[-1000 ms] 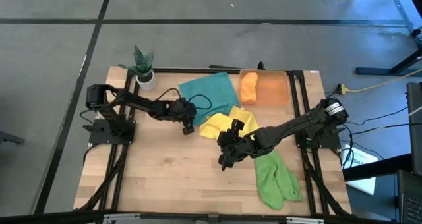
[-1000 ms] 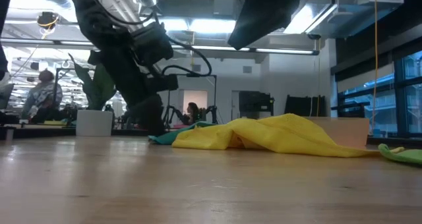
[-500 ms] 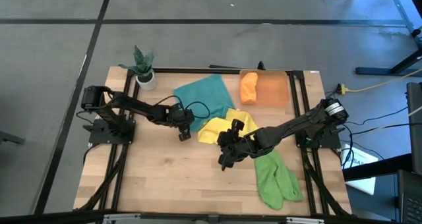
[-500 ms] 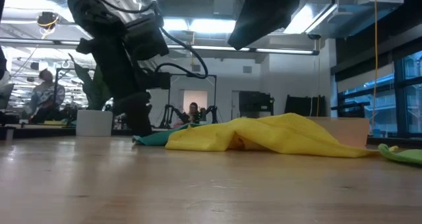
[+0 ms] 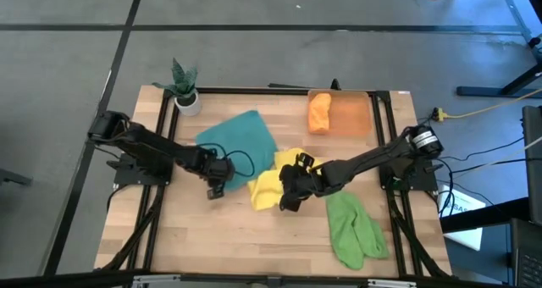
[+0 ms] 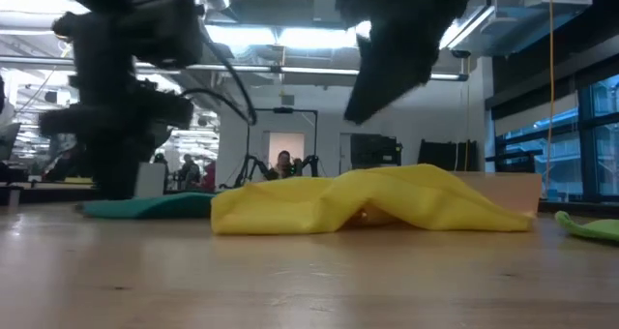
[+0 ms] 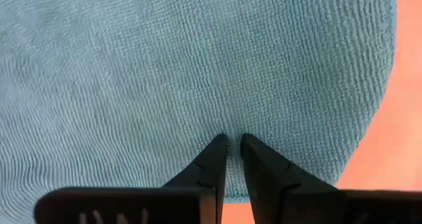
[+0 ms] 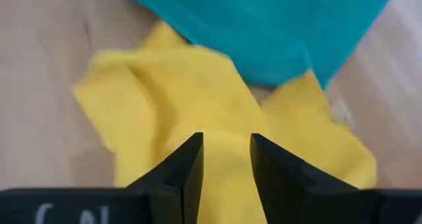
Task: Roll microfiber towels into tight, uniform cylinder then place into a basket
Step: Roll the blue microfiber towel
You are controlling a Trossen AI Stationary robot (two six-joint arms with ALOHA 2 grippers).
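Taking the basket (image 5: 351, 114) at the far right of the table (image 5: 195, 237) as the landmark, the white pot with a green plant (image 5: 185, 91) stands farthest from it, at the far left corner of the table top.

The left gripper (image 5: 215, 190) is low over the wood, well to the left of the basket and nearer the front. In its wrist view its two fingers (image 7: 211, 163) are nearly together, their tips pinching the edge of the teal towel (image 5: 238, 139). That towel lies spread flat between the plant and the basket, its near corner reaching down to this gripper.

Next toward the basket lies the yellow towel (image 5: 273, 180), crumpled in a low heap, just in front of the teal towel and overlapping its edge; in the low view it makes a rumpled mound (image 6: 368, 198) on the wood. The right gripper (image 5: 289, 202) is at the near side of this heap, in front of the basket and to its left. Its fingers (image 8: 184, 165) stand partly apart above the yellow cloth, holding nothing.

The orange towel (image 5: 318, 112) lies rolled in the left end of the basket. The light green towel (image 5: 354, 229) lies bunched on the table, straight in front of the basket, near the front right edge.
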